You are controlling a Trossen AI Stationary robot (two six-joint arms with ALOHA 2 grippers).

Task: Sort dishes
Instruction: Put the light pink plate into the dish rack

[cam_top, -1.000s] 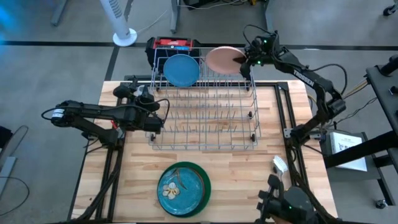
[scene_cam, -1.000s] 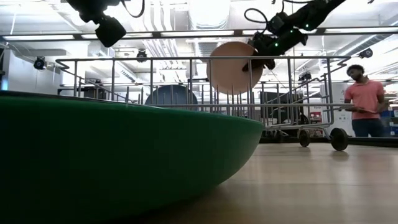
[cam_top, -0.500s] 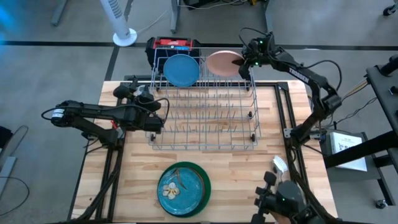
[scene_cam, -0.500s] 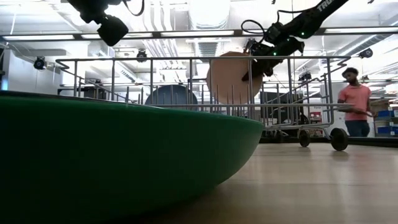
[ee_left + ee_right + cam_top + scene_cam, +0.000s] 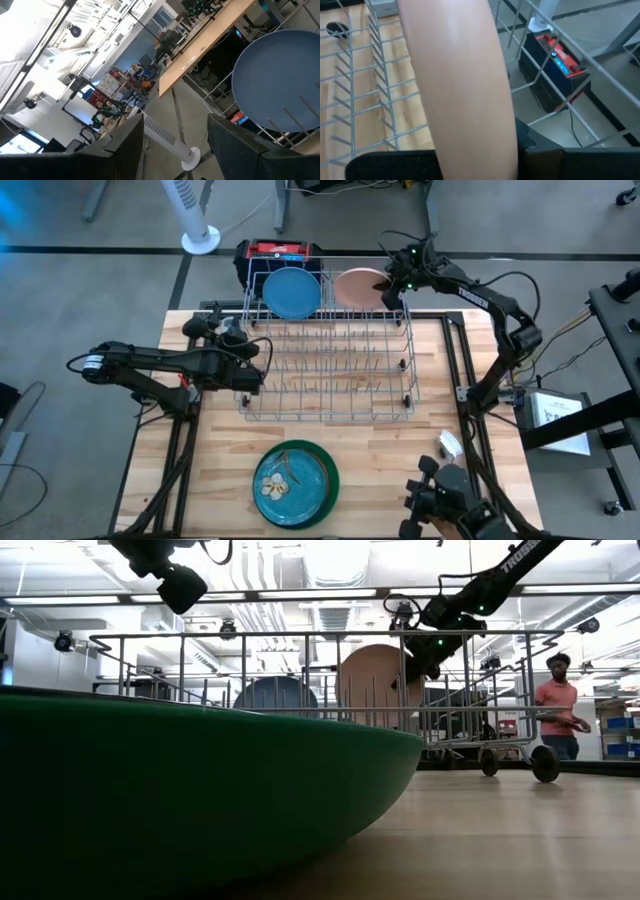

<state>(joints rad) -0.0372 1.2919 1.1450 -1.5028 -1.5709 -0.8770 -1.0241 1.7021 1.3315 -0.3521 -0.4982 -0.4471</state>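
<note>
A grey wire rack (image 5: 328, 367) stands mid-table. A light blue plate (image 5: 290, 292) stands on edge among the wires at its far end. Beside it, to the right, a pale pink plate (image 5: 358, 287) is on edge with my right gripper (image 5: 392, 280) shut on it. The lower part of the pink plate (image 5: 375, 680) is down among the rack's wires. A green plate (image 5: 295, 483) with a blue centre lies flat near the front edge. My left gripper (image 5: 226, 317) waits open at the rack's left side, pointing level toward the blue plate (image 5: 285, 85). My right gripper pinches the pink plate's rim (image 5: 470, 145) between its two fingers, one finger (image 5: 390, 162) on each face. It comes from the table's far right, slanting down. The plate stands nearly upright, its lower part among the rack's wires; whether it rests on them I cannot tell.
A white-headed brush (image 5: 449, 443) lies at the table's right near corner. A red and black box (image 5: 277, 252) sits just beyond the rack's far end. A person (image 5: 560, 705) walks in the room behind. Bare wood (image 5: 215, 450) lies between rack and green plate.
My right gripper has gone down with the pink plate. The plate has tipped more upright and sunk from above the rack's top rail to among the wires beside the blue plate.
</note>
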